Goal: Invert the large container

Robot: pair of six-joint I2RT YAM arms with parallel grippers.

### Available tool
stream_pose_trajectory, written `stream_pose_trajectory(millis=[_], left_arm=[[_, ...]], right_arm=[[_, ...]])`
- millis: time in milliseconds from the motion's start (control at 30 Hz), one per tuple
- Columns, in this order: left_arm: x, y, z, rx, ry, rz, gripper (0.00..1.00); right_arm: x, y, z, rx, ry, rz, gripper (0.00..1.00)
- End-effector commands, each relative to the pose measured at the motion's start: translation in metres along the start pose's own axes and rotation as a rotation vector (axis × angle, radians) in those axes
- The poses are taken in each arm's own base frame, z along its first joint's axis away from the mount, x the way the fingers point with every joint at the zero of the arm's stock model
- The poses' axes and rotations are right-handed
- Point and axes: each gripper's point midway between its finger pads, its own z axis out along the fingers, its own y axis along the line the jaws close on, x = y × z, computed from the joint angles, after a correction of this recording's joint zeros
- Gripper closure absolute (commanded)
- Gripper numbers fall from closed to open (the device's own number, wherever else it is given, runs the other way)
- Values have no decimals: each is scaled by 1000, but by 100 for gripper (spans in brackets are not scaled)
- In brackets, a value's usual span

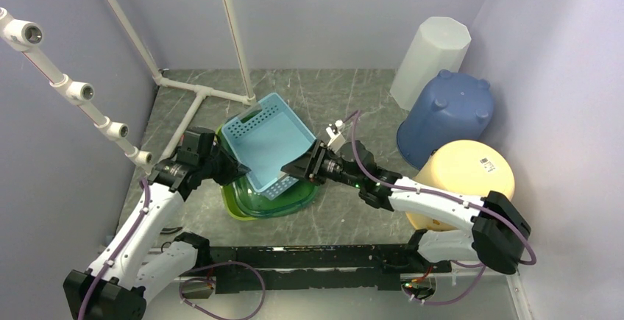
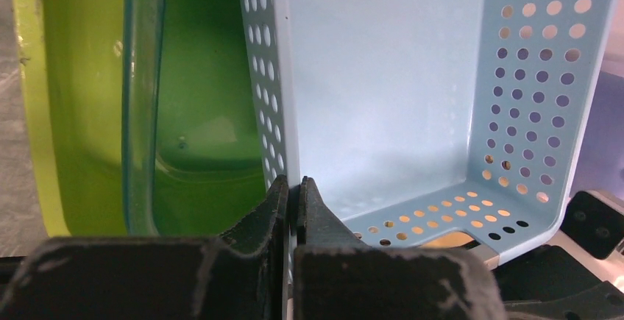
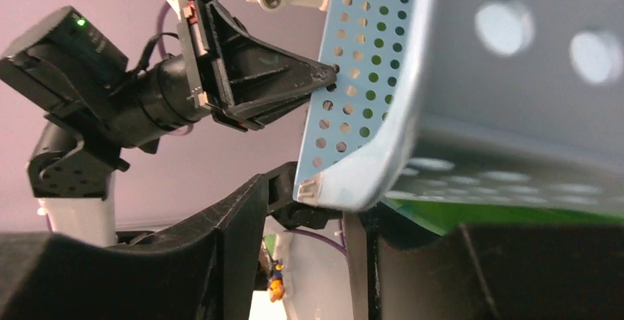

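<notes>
A light blue perforated basket [image 1: 268,143] is tilted up on its side over a clear green container [image 1: 283,201], which sits in a lime one [image 1: 234,206]. My left gripper [image 1: 234,167] is shut on the basket's left wall [image 2: 291,99], one finger on each side of it. My right gripper [image 1: 298,167] is open at the basket's near right corner. In the right wrist view that corner [image 3: 346,187] hangs just above the gap between my fingers [image 3: 235,217]. There the left gripper [image 3: 324,77] shows clamped on the far rim.
At the right stand a tall white bin [image 1: 430,59], an upturned blue bucket [image 1: 449,118] and an upturned cream tub [image 1: 463,180]. A white pipe frame [image 1: 199,92] runs along the left and back. Purple walls close in all round.
</notes>
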Motion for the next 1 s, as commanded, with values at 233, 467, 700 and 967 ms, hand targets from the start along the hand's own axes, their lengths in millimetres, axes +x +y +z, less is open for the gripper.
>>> stream_pose_trajectory(millis=[233, 467, 700, 967], left_arm=[[14, -27, -1, 155, 83, 42, 97], [15, -25, 0, 154, 83, 36, 97], [13, -27, 1, 163, 75, 64, 97], [12, -43, -4, 202, 110, 206, 93]], right_arm=[[-33, 41, 2, -148, -159, 23, 51], [-36, 52, 3, -169, -156, -23, 63], [-39, 56, -1, -161, -169, -68, 71], [-44, 61, -2, -133, -182, -110, 84]])
